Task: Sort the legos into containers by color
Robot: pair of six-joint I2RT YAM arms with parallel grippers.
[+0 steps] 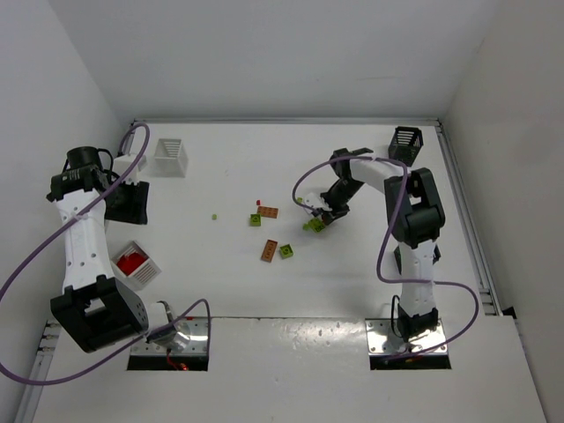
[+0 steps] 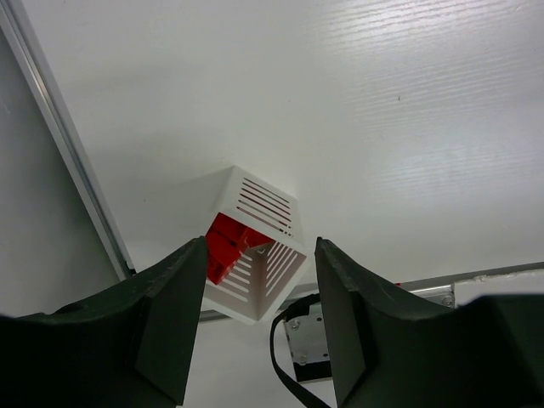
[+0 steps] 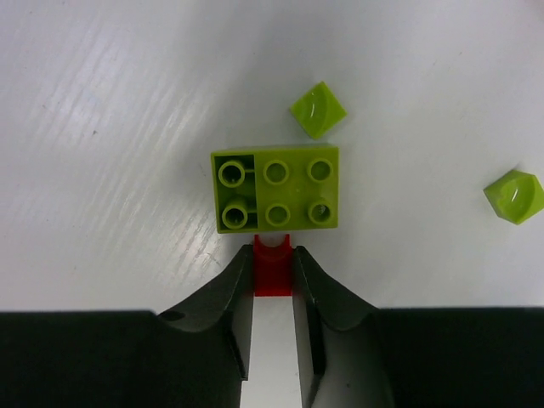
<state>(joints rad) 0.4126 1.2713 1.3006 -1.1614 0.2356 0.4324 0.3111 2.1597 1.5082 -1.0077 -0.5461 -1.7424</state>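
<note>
The right wrist camera shows what the overhead view cannot: the right gripper [image 3: 274, 255] has its fingers drawn in narrow around a small red brick [image 3: 273, 276], pinched at the very tips. Just past those tips, touching or almost touching the red brick, lies a flat yellow-green plate [image 3: 276, 189] with six studs. Two small yellow-green pieces sit farther out, one [image 3: 318, 110] beyond the plate and a little to the right, the other [image 3: 514, 195] well off to the fingers' right. From overhead the red brick is hidden under the hand and only a yellow-green patch shows at the fingertips. That view adds the loose legos on the table [image 1: 352, 291], on the hand's side toward the left arm: a far orange-brown brick [image 1: 268, 212], a near orange-brown brick [image 1: 269, 250], and a green brick [image 1: 286, 251] beside the near one. It also shows a black basket [image 1: 405, 143] well behind the right hand, past the elbow. The left wrist camera shows the left gripper [image 2: 261, 251] spread wide with nothing between its fingers. Framed in the gap beyond them sits a white basket [image 2: 263, 204], apart from both fingers, holding red legos [image 2: 225, 242]
</note>
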